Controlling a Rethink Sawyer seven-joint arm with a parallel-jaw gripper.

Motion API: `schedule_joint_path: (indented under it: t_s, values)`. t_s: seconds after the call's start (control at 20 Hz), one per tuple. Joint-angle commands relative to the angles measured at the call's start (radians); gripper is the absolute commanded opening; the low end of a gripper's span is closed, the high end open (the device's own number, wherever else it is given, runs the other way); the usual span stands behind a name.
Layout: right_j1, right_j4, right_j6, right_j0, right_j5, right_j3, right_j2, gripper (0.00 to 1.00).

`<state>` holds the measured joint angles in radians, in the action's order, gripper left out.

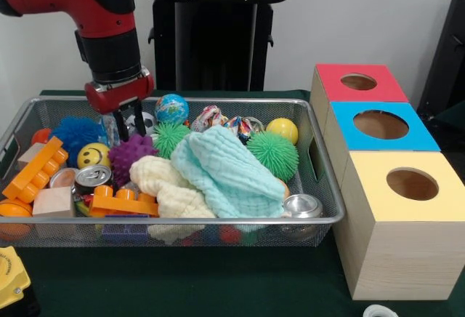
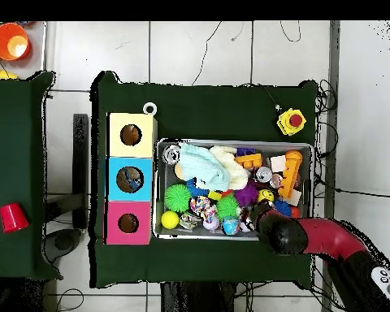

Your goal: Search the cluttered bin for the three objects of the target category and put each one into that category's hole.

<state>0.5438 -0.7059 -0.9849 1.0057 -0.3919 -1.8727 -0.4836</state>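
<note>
The wire mesh bin [image 1: 182,221] is full of toys and cloths; it also shows in the overhead view [image 2: 235,143]. My gripper [image 1: 129,126] hangs in the bin's back left part in the front view, fingers [image 1: 120,124] apart, tips down among the toys. A bit of crinkly clear plastic [image 1: 110,129], perhaps one bottle, shows just left of the fingers, next to a blue spiky ball [image 1: 76,131]. No other bottle shows clearly. The sky-blue hole [image 1: 381,124] is the middle box on the right, also seen overhead [image 2: 130,179].
A red-topped box [image 1: 358,82] and a yellow-topped box [image 1: 412,184] flank the blue one. Metal cans [image 1: 93,177] [image 1: 301,206], a mint cloth [image 1: 229,171], a cream cloth [image 1: 171,186], orange bricks [image 1: 36,168] and a purple spiky ball [image 1: 131,153] fill the bin.
</note>
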Motion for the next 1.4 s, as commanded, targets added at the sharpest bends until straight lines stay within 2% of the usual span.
schedule_joint_path:
  t_s: [0.05,0.3,0.5,0.75,0.95,1.25,1.4]
  values:
    - [0.094,-0.041,-0.06,-0.016,0.017,0.005,0.004,0.0]
    - [0.266,0.059,-0.031,0.03,-0.055,-0.12,-0.07,0.0]
    - [0.334,0.154,-0.008,0.07,-0.099,-0.198,-0.157,0.0]
    - [0.328,0.242,-0.024,0.091,-0.103,-0.255,-0.236,0.0]
    - [0.323,0.276,-0.049,0.075,-0.089,-0.272,-0.25,0.0]
    - [0.28,0.292,-0.064,0.031,-0.074,-0.23,-0.244,0.0]
    - [0.214,0.32,-0.061,0.027,-0.062,-0.202,-0.278,0.0]
